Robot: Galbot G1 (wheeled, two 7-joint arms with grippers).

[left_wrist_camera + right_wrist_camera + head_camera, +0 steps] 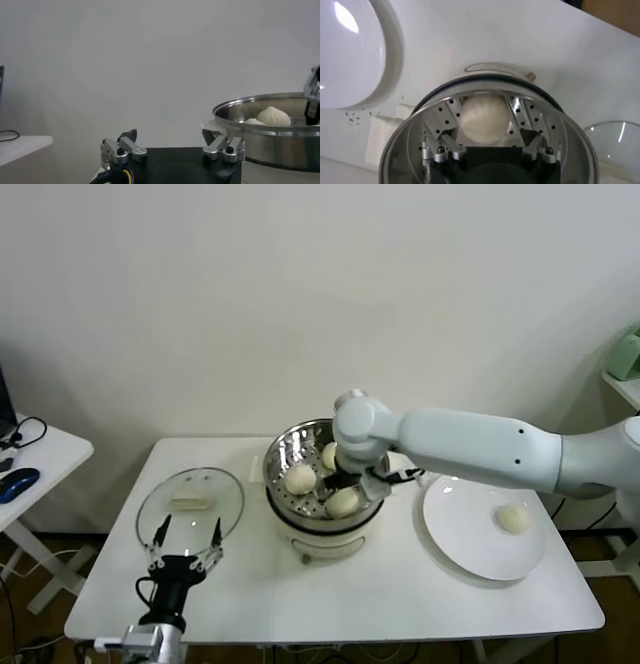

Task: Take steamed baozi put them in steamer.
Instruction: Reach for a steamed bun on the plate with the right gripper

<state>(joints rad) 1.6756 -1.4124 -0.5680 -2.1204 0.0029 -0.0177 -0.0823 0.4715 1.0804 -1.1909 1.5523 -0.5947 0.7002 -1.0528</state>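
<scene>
The shiny steamer [285, 452] stands mid-table on its white base, with three steamed baozi inside: one at the left [300, 478], one at the back [329, 455] and one at the front [343, 502]. My right gripper [352, 487] hangs over the front one, open. In the right wrist view this baozi [482, 119] lies on the perforated insert [532, 117] between the spread fingers of the right gripper [487, 134], which stand clear of it. A further baozi [514, 518] rests on the white plate [460, 534]. My left gripper [186, 536] is parked open near the table's front left.
A glass lid [190, 502] lies flat left of the steamer, just beyond my left gripper. The left wrist view shows the steamer's rim [270, 131] with a baozi [272, 116] above it. A side table with a mouse [18, 482] stands at the far left.
</scene>
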